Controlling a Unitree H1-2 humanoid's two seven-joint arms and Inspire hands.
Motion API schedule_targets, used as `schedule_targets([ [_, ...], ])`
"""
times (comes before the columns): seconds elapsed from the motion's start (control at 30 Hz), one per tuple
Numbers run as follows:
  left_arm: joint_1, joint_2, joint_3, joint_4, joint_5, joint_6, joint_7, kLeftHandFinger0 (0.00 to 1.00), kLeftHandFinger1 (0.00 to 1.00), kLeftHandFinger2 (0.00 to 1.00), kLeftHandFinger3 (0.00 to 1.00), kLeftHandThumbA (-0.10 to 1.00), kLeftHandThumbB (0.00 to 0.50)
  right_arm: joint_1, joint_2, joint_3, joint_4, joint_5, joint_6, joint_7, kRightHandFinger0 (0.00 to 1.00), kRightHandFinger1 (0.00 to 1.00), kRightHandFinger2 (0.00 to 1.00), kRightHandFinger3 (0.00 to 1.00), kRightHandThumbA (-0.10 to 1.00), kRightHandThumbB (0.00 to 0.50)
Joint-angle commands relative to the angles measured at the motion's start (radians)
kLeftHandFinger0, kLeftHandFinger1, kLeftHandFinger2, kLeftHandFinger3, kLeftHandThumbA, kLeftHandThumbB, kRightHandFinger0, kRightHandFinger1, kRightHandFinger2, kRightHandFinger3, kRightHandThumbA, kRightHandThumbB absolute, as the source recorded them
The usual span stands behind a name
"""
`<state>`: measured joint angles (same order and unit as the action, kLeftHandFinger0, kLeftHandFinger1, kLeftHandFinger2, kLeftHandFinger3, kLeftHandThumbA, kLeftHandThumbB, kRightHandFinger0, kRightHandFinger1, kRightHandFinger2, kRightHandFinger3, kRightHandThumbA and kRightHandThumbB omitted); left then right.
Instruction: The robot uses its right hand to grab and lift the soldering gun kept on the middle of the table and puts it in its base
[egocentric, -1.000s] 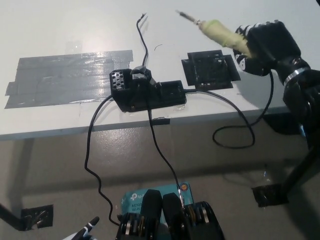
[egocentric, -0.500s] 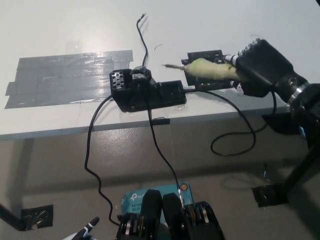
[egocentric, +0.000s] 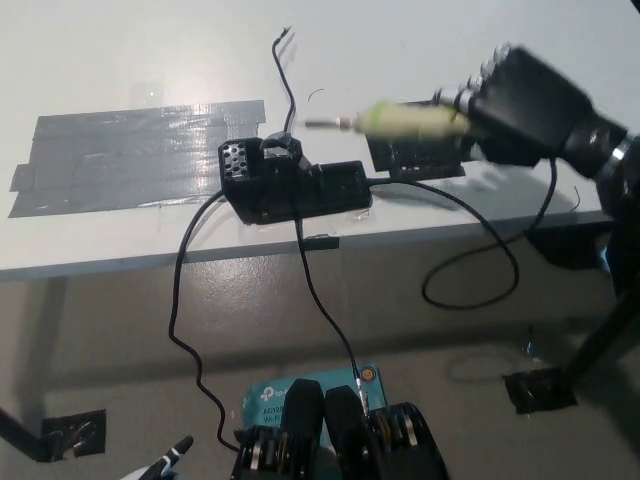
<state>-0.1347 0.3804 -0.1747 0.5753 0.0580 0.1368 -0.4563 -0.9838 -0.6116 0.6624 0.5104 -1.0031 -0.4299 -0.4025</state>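
My black right hand (egocentric: 525, 105) is shut on the soldering gun (egocentric: 405, 121), a yellow-green handle with a thin metal tip pointing left. It hangs above the table (egocentric: 400, 40), its tip close to the upper right of the black base (egocentric: 290, 183). The base sits near the table's front edge with a perforated block at its left end. The gun's black cord (egocentric: 480, 240) loops down over the table edge. Only the fingertips of my white left hand (egocentric: 160, 465) show at the bottom left.
A black taped square (egocentric: 420, 150) lies under the gun, right of the base. A patch of grey tape (egocentric: 140, 155) covers the table's left part. A thin black wire (egocentric: 285, 70) runs from the base toward the back. More cables hang below the front edge.
My right hand has swung the soldering gun down and to the left, from a raised tilt at the back right to nearly level with its tip near the base.
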Motion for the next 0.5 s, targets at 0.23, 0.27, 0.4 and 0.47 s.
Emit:
schedule_targets([
  [0.23, 0.002, 0.019, 0.002, -0.028, 0.022, -0.007, 0.010, 0.00, 0.00, 0.10, 0.38, 1.00, 0.500, -0.073, -0.010, -0.121, -0.043, -0.010, -0.013, 0.022, 0.00, 0.00, 0.21, 0.35, -0.10, 0.131],
  [0.27, 0.002, 0.018, 0.003, -0.026, 0.020, -0.008, 0.009, 0.00, 0.00, 0.10, 0.37, 1.00, 0.500, -0.074, -0.008, -0.125, -0.037, -0.009, -0.022, 0.022, 0.00, 0.00, 0.20, 0.21, -0.10, 0.122],
  [0.4, -0.010, 0.019, 0.000, -0.009, 0.023, -0.025, 0.004, 0.00, 0.00, 0.09, 0.39, 1.00, 0.500, -0.085, -0.002, -0.109, -0.036, -0.032, -0.039, 0.052, 0.00, 0.00, 0.01, 0.29, -0.10, 0.169],
  [0.47, -0.012, 0.016, 0.002, -0.006, 0.019, -0.024, 0.002, 0.00, 0.00, 0.11, 0.41, 1.00, 0.500, -0.083, 0.006, -0.101, -0.036, -0.038, -0.038, 0.078, 0.00, 0.00, 0.12, 0.15, -0.10, 0.146],
])
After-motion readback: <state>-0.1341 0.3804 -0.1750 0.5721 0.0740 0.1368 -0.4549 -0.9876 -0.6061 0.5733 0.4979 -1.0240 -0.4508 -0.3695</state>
